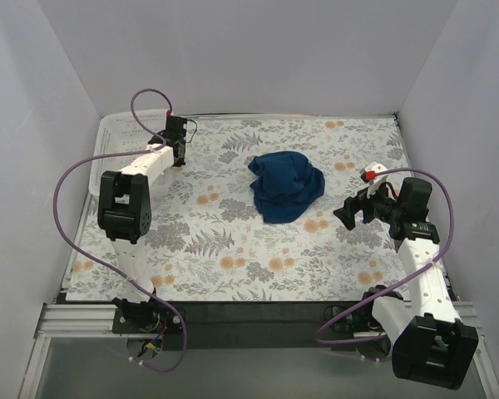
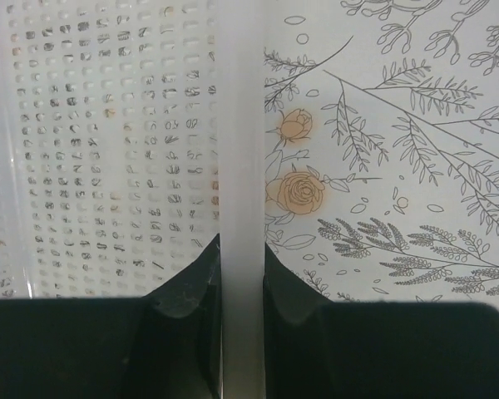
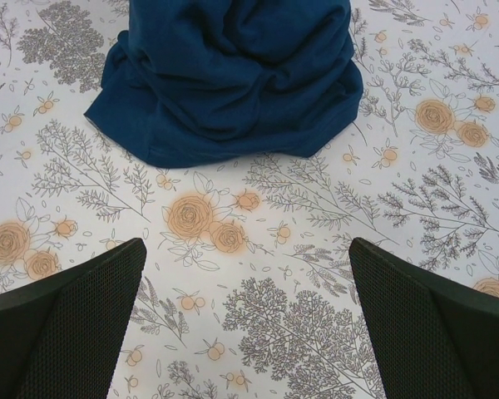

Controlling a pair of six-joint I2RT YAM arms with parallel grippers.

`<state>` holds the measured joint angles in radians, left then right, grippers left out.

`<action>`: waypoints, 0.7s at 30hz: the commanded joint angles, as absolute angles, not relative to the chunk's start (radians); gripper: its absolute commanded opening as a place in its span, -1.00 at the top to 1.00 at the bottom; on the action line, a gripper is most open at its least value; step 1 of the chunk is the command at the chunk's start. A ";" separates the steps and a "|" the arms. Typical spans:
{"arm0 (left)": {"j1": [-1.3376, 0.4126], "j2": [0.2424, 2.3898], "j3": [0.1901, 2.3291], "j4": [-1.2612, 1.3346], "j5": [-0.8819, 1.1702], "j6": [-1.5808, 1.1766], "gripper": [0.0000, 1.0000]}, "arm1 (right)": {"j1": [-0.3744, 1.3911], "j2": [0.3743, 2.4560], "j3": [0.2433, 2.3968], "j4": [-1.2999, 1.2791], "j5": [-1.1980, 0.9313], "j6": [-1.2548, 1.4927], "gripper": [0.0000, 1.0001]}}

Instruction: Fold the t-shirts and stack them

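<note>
A dark navy t-shirt (image 1: 284, 184) lies crumpled in a heap at the middle of the floral table; in the right wrist view the t-shirt (image 3: 233, 75) fills the top. My right gripper (image 1: 348, 214) hovers to the right of the heap, a short way off. That right gripper (image 3: 248, 249) is open, with only tablecloth between its fingers (image 3: 75, 316). My left gripper (image 1: 180, 154) is at the far left, by the white lattice basket (image 1: 115, 141). In its own view the left gripper (image 2: 242, 249) is shut on the basket's white rim (image 2: 239, 125).
The basket's perforated floor (image 2: 108, 141) lies left of the gripped rim and floral cloth (image 2: 382, 166) right of it. White walls enclose the table on three sides. Purple cables loop round both arms.
</note>
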<state>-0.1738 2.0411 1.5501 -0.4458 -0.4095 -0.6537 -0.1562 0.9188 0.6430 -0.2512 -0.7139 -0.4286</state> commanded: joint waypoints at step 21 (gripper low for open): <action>-0.144 1.633 1.441 -0.338 -0.172 -0.725 -0.56 | 0.126 1.301 0.897 -0.236 -0.715 -0.526 -0.88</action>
